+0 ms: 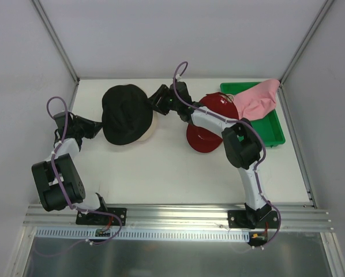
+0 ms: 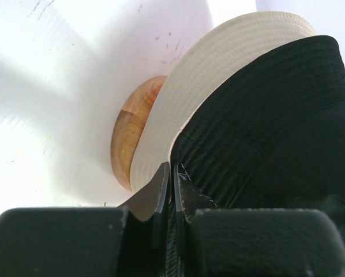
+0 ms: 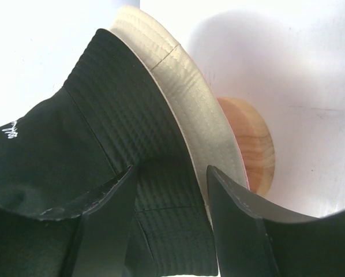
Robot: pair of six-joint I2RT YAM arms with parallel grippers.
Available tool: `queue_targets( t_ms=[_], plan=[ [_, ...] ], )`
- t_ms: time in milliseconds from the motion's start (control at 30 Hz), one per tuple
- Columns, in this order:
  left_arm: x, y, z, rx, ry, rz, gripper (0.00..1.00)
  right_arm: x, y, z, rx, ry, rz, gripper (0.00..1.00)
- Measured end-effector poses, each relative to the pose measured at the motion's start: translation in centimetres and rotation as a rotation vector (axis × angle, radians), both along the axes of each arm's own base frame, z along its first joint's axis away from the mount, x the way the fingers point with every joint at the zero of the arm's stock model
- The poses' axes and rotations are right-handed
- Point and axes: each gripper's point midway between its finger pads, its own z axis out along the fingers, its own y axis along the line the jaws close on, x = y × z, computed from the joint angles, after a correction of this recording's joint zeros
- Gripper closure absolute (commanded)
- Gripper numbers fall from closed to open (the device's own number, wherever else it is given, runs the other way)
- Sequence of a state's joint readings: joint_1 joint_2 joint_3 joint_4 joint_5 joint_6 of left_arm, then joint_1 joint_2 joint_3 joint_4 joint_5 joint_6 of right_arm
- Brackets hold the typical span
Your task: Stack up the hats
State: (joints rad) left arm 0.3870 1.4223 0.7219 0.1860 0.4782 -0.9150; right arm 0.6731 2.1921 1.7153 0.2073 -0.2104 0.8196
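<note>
The black hat (image 1: 125,113) lies over the cream bucket hat (image 1: 153,128), both on a wooden stand at the table's back left. My left gripper (image 1: 96,128) is shut on the black hat's left brim (image 2: 171,184). My right gripper (image 1: 158,99) is open at the hat's right side, its fingers either side of the black brim (image 3: 172,190). The left wrist view shows the cream hat (image 2: 218,63) under the black hat (image 2: 276,133). The red cap (image 1: 210,124) lies under my right arm. The pink hat (image 1: 259,98) lies in a tray. The tan cap is out of view.
The wooden stand (image 2: 132,138) shows below the cream hat's brim, also in the right wrist view (image 3: 256,150). A green tray (image 1: 273,135) sits at the back right corner. White walls enclose the table on three sides.
</note>
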Motion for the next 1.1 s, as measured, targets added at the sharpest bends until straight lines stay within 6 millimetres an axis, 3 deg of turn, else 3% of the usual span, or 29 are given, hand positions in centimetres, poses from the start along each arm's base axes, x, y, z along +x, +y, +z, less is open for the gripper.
queue_targets(
  t_ms=[433, 633, 1100],
  plan=[
    [0.1, 0.2, -0.3, 0.004, 0.010, 0.009, 1.00, 0.0, 0.2, -0.3, 0.023, 0.018, 0.003, 0.78],
    [0.2, 0.3, -0.3, 0.006, 0.011, 0.012, 1.00, 0.0, 0.2, -0.3, 0.027, 0.025, -0.001, 0.99],
    [0.4, 0.4, -0.5, 0.023, 0.020, 0.033, 1.00, 1.1, -0.9, -0.5, -0.199, 0.041, -0.006, 1.00]
  ],
)
